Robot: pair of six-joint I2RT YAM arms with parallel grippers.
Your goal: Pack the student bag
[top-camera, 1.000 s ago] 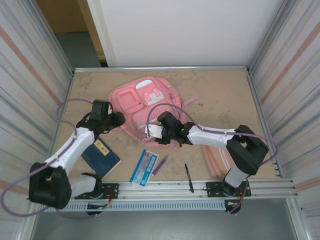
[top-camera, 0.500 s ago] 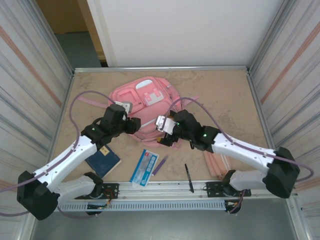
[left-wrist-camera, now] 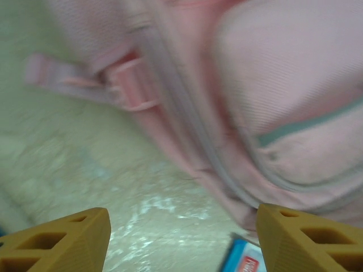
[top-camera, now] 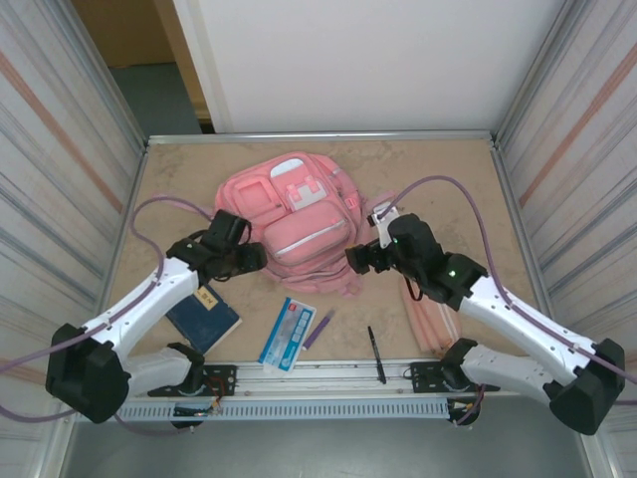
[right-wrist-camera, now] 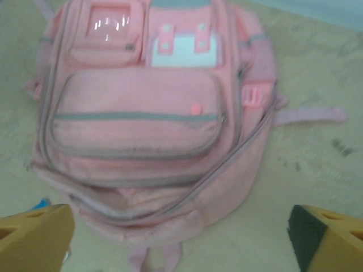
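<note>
Left gripper (top-camera: 251,257) is seen in the top view just beside the left edge of the student bag (top-camera: 297,221), the right gripper (top-camera: 355,260) at its right edge. The bag is laid flat on the table (top-camera: 448,189), pockets upward. In the left wrist view, the fingers (left-wrist-camera: 62,241) are spread apart, nothing held. In the right wrist view, the fingers (right-wrist-camera: 35,238) are likewise spread wide and empty, the bag seen beyond them.

table (top-camera: 448,169): student bag (top-camera: 294,224) | blue book (top-camera: 204,317) | packet (top-camera: 288,333) | purple pen (top-camera: 318,327) | black pen (top-camera: 375,354)
</note>
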